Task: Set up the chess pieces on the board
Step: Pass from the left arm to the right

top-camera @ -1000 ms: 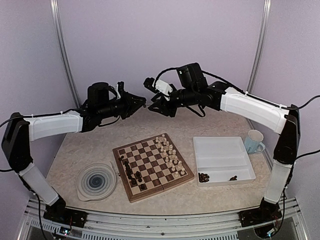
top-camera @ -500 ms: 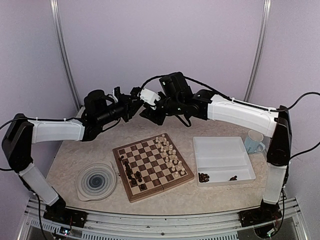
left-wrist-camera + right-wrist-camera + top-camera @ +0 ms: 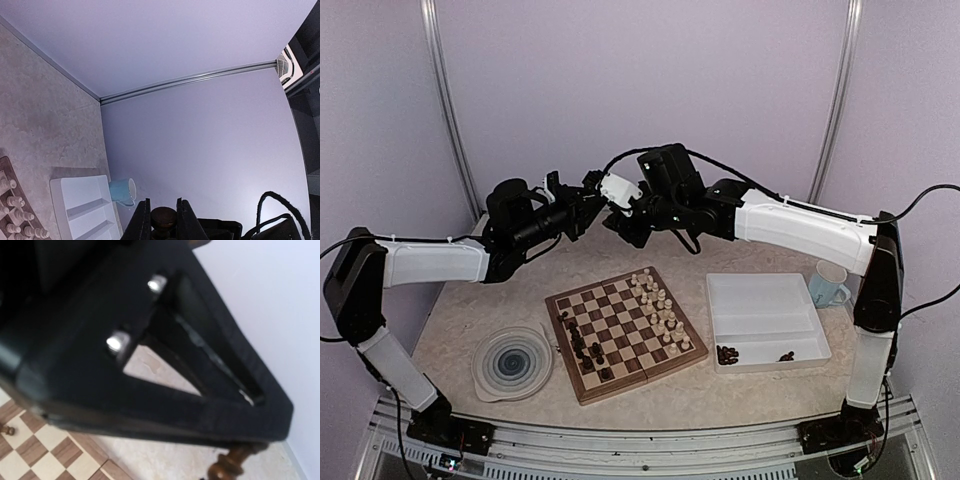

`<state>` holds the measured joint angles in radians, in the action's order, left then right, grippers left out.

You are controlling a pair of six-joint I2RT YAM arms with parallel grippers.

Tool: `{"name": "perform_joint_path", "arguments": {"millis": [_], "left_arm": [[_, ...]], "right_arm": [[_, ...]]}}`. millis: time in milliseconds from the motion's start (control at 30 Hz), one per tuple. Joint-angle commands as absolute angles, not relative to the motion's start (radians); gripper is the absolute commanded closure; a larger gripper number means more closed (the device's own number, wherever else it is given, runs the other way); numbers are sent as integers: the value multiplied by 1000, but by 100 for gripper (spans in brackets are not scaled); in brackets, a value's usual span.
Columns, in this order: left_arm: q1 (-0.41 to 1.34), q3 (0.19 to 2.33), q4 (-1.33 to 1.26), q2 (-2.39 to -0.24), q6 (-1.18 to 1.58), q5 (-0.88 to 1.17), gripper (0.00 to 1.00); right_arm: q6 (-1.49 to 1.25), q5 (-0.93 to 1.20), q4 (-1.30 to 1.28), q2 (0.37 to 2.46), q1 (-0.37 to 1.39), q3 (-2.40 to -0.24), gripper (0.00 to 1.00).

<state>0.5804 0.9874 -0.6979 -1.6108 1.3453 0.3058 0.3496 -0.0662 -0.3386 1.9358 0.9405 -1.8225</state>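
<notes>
My left gripper is shut on a dark brown chess piece and holds it high above the far side of the table; it also shows in the top view. My right gripper hangs right beside it, and its jaws are not clear. The right wrist view is filled by the left gripper's black body, with the dark piece sticking out at the bottom. The board lies mid-table with cream pieces along its right side and dark pieces along its left.
A white two-compartment tray right of the board holds a few dark pieces. A pale blue mug stands beyond it. A round blue-swirl plate lies left of the board. Walls close in behind.
My right arm has moved slightly left and down, its gripper still beside the left gripper. The left gripper has shifted slightly, still holding the dark piece.
</notes>
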Motion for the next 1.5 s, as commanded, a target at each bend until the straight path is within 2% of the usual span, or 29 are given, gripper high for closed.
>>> {"name": "perform_joint_path", "arguments": {"millis": [0, 467, 1333, 1400, 1467], "left_arm": [[598, 970, -713, -1579, 1342, 306, 92], [619, 979, -702, -1574, 1338, 306, 93], [647, 997, -581, -1563, 1196, 251, 93], [650, 996, -582, -1570, 1202, 252, 93], [652, 993, -586, -1575, 1209, 247, 92]], "right_arm": [[338, -79, -309, 1919, 939, -1847, 67], [344, -131, -285, 1927, 930, -1866, 68], [338, -89, -290, 1890, 891, -1861, 83], [336, -91, -288, 1887, 890, -1862, 83], [337, -91, -288, 1890, 888, -1866, 79]]}}
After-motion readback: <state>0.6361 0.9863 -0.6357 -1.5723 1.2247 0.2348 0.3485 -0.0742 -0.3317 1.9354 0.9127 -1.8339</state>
